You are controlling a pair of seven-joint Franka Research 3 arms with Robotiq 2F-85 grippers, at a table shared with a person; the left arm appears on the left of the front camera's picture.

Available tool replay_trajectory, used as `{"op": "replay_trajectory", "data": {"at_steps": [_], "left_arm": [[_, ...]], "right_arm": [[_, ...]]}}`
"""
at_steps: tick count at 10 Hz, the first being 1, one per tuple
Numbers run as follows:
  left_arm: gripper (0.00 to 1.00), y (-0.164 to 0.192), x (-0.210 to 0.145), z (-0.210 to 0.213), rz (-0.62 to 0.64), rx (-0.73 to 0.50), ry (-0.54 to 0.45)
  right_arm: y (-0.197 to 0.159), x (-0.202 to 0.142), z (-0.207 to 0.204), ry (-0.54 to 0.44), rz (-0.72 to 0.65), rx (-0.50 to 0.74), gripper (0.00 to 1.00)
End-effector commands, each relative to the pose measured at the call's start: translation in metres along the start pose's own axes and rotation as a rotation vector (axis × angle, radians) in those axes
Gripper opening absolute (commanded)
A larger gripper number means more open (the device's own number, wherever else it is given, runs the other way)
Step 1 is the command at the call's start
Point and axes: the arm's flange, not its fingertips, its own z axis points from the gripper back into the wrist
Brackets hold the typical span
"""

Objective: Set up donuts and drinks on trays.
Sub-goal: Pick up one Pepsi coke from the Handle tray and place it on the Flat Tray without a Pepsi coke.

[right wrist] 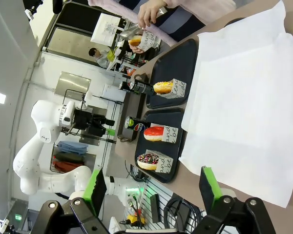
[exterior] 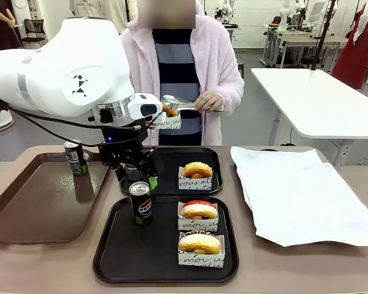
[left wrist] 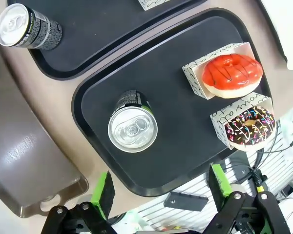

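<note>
The left gripper (left wrist: 158,192) stands wide, its green pads (left wrist: 103,194) apart with nothing between them, hovering over the near black tray (left wrist: 90,97) at the edge closest to the robot. Straight ahead of the pads, upright on that tray, is the Pepsi can (left wrist: 132,127), its silver top facing the wrist camera; its long axis runs vertically, in line with the fingers, so I judge a drop would bring the jaws down either side of the can. In the front view the left gripper (exterior: 138,177) hangs just behind and above this can (exterior: 140,203), between the two trays. The left arm is by far the nearer to both cans.

Beyond it, the grey can (exterior: 75,158) stands on the far black tray, near its left edge; in the left wrist view it looks to overlap that tray's rim. The near tray also carries a red-iced donut (exterior: 199,210) and a chocolate-iced donut (exterior: 200,242); the far tray holds one plain donut (exterior: 197,170). The person's hand (exterior: 208,101) holds tongs (exterior: 175,104) gripping another donut (exterior: 169,116) above the far tray.

The right gripper (right wrist: 151,187) is also spread wide and empty, well off to the side over the white paper (right wrist: 244,97)
</note>
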Motion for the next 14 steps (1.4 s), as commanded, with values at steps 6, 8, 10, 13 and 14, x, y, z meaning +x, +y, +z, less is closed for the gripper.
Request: {"op": "replay_trajectory", "data": {"at_steps": [6,8,10,13,14], "left_arm": [[1.0,0.109,-0.03,0.032,0.186,0.055,0.057],[1.0,0.183,-0.06,0.05,0.329,-0.084,0.012],[1.0,0.23,-0.084,0.044,0.435,-0.19,-0.059],[1.0,0.249,-0.082,0.057,0.444,-0.155,-0.029],[1.0,0.249,-0.082,0.057,0.444,-0.155,-0.029]], "right_arm": [[0.001,0.0,0.002,0.0,0.006,0.01,1.0],[0.001,0.0,0.002,0.0,0.006,0.01,1.0],[0.001,0.0,0.002,0.0,0.006,0.01,1.0],[0.001,0.0,0.002,0.0,0.006,0.01,1.0],[0.001,0.0,0.002,0.0,0.006,0.01,1.0]]}}
